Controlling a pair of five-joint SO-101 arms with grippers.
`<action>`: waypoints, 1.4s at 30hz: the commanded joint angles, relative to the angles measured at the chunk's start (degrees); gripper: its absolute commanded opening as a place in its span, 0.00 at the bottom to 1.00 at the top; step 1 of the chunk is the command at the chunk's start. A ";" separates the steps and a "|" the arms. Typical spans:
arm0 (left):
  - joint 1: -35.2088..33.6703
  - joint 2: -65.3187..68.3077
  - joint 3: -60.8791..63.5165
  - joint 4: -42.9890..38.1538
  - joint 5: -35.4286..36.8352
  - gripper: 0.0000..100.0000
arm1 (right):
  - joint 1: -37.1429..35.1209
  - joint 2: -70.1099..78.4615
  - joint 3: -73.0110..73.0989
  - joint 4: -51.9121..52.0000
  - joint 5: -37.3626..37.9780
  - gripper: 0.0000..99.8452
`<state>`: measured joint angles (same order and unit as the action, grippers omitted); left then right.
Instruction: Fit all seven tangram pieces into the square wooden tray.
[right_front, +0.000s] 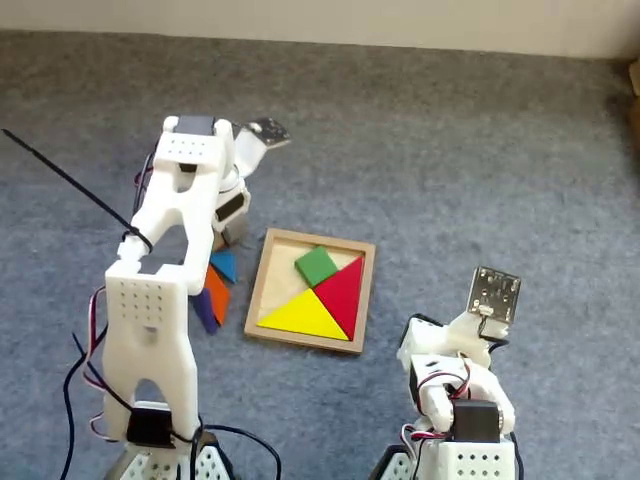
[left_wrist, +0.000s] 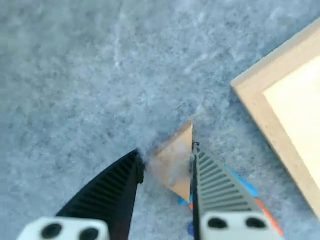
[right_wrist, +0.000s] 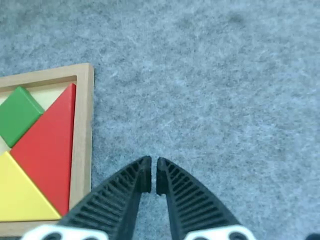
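Note:
The square wooden tray (right_front: 256, 285) lies on the carpet between the arms, holding a green square (right_front: 316, 265), a red triangle (right_front: 342, 290) and a yellow triangle (right_front: 303, 315). Left of it, partly under the left arm, lie blue (right_front: 223, 265), orange (right_front: 216, 293) and purple (right_front: 205, 312) pieces. My left gripper (left_wrist: 167, 155) is shut on a tan triangle (left_wrist: 175, 162) just above the carpet, with a tray corner (left_wrist: 260, 100) close by. My right gripper (right_wrist: 150, 167) is shut and holds nothing, over bare carpet beside the tray's rim (right_wrist: 85, 125).
Grey carpet covers the whole floor, with open room beyond the tray and to its right. The right arm (right_front: 450, 370) sits folded low at the near right. A thin black cable tie (right_front: 60, 170) sticks out from the left arm.

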<state>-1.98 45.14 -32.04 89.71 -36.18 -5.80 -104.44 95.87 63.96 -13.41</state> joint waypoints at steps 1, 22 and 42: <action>0.84 -5.49 -4.70 2.29 5.98 0.10 | 0.66 -0.75 8.13 -0.31 -0.44 0.03; 20.44 -6.81 -4.62 4.31 51.78 0.10 | 0.75 -0.75 8.13 -0.31 -0.35 0.03; 25.45 -6.55 -4.62 -0.62 90.20 0.10 | 0.75 -0.75 8.13 -0.31 -0.35 0.03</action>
<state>20.18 42.51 -33.80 89.54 44.09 -5.80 -104.44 95.87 63.96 -13.41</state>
